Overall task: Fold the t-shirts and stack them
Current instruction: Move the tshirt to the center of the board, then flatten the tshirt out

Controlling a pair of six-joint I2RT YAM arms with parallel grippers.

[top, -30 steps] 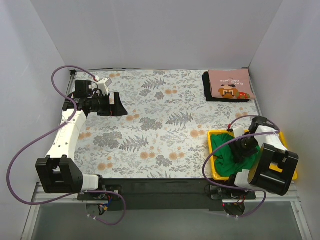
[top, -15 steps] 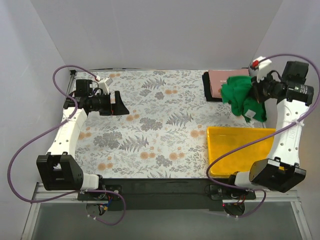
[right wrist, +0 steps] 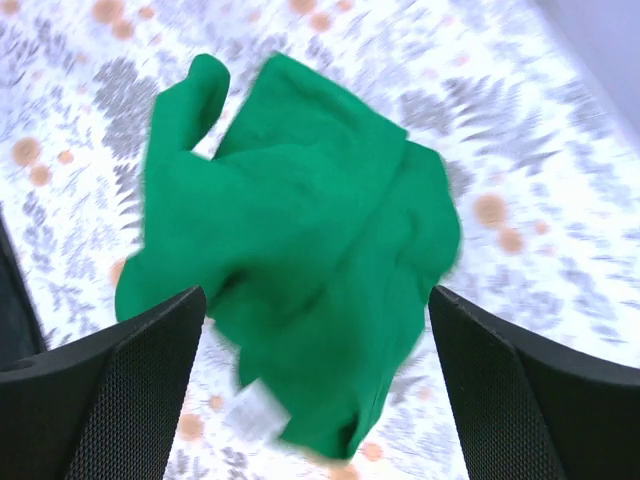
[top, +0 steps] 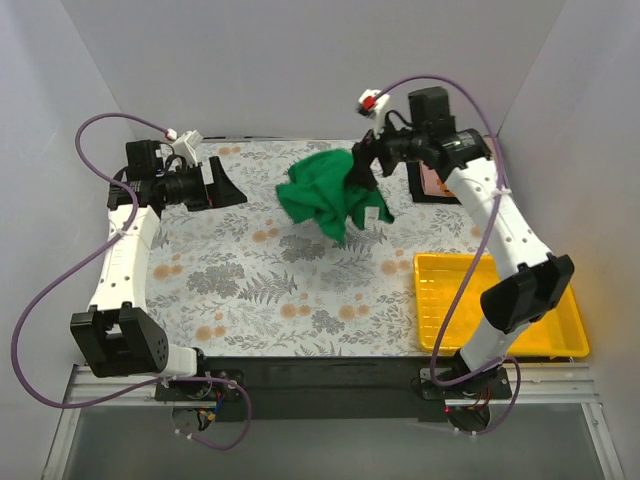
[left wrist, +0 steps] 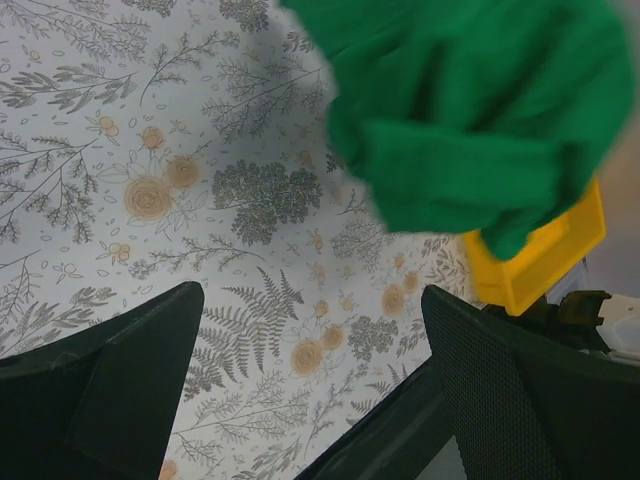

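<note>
Green t-shirt (top: 320, 195): one. It was bunched and blurred, apparently in the air over the far middle of the counter (top: 300, 280), just ahead of the right pincer (right wrist: 315, 292) and touching neither pincer.
Handling: judged light, limp, unbreakable cloth that would slump and crease. Best pinched at two hem or shoulder corners, one per pincer, once it lay flat.
Yellow tray (top: 500, 320): one, near right.
Pink t-shirt (top: 432, 185): one, far right, mostly hidden behind the right arm. The black one could not be made out.
Right pincer: released, fingers spread wide, grasping nothing.
Left pincer (left wrist: 312, 288): released, above the far-left counter, grasping nothing.
</note>
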